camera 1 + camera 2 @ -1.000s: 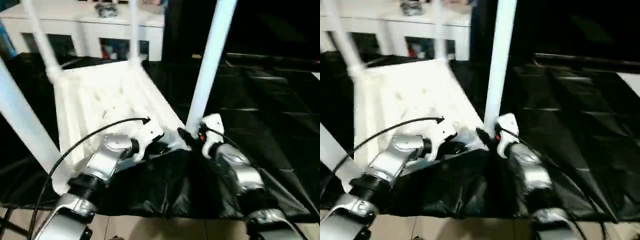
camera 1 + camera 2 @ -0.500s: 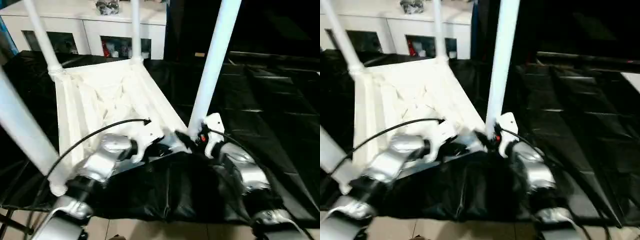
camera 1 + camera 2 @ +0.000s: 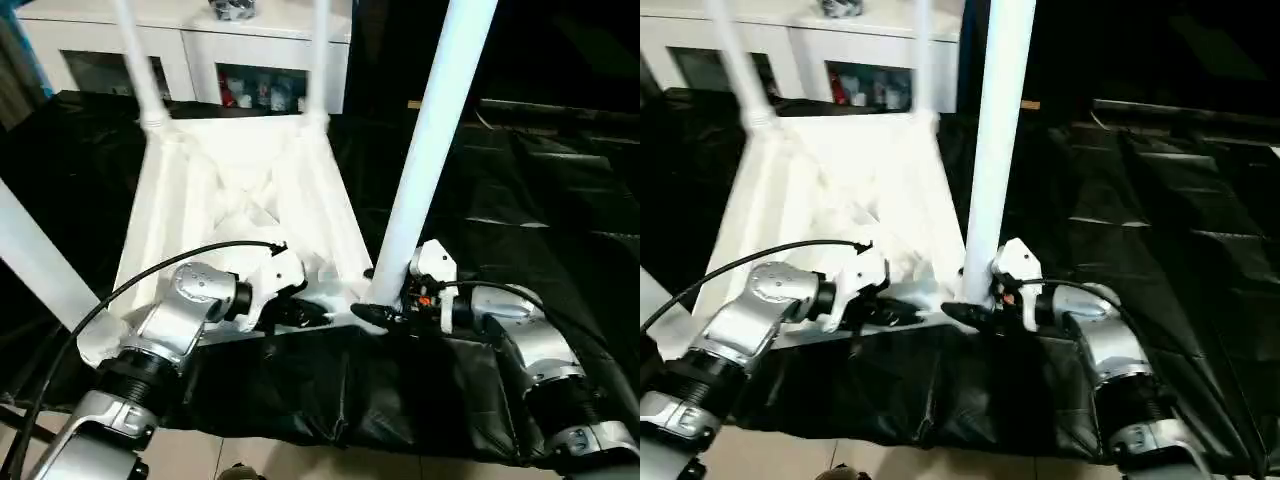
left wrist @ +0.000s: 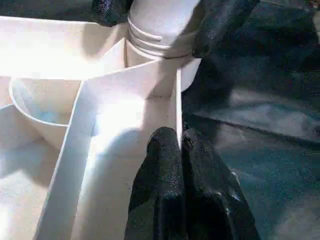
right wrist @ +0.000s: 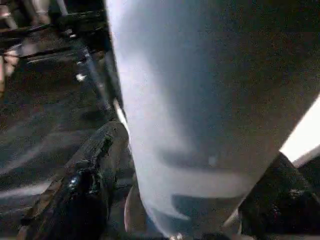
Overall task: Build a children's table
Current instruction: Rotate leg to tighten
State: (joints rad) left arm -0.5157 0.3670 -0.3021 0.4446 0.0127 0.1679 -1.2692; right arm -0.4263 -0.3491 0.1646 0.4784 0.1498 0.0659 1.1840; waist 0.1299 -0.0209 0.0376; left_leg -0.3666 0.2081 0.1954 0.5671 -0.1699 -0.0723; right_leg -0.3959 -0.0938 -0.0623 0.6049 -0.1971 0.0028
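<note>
Right gripper (image 3: 375,312) clasping leg (image 3: 432,150), upturned tabletop (image 3: 240,200)

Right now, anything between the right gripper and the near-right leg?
Nothing visible. The right gripper is already at the base of the near-right leg, its fingers on either side of the tube where it enters the tabletop corner socket. The left gripper, shut, pinches the rim wall beside it.
</note>
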